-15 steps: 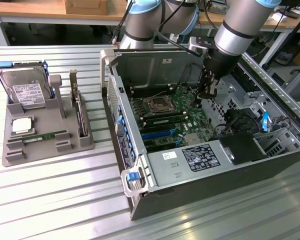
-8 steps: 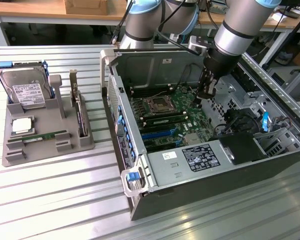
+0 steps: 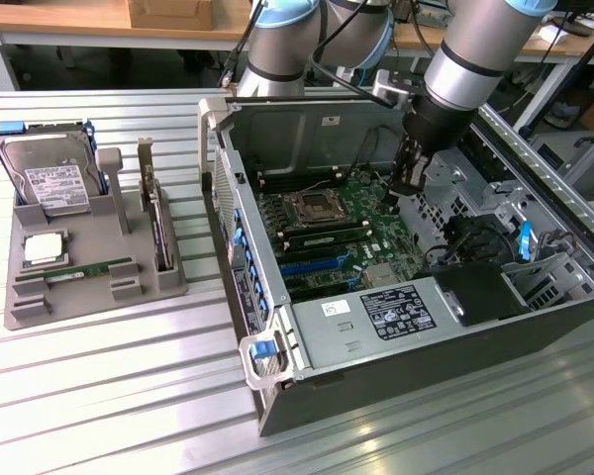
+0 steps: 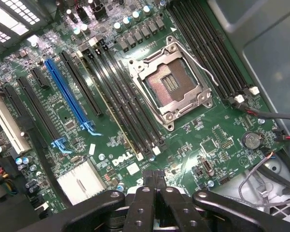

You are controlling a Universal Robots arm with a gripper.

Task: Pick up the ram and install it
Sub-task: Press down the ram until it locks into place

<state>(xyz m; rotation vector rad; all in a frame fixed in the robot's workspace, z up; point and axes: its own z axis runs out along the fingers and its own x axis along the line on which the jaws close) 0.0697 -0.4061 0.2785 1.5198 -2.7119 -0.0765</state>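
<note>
- Gripper (image 3: 408,188) hangs inside the open computer case (image 3: 535,297), jaws closed together, nothing between them; wrist view shows the 2 fingers (image 4: 154,186) pressed shut above the motherboard (image 4: 193,130).
- The ram (image 3: 89,269) stands on its long edge in the grey tray (image 3: 30,312) on the surface, well apart from the gripper, outside the case, untouched.
- Empty memory slots (image 4: 128,116) sit beside the CPU socket (image 4: 171,82), just ahead of the fingertips.
- Judgement: grasp the stick by its long edges, level, avoiding chips; line it up with a slot before pressing.
</note>
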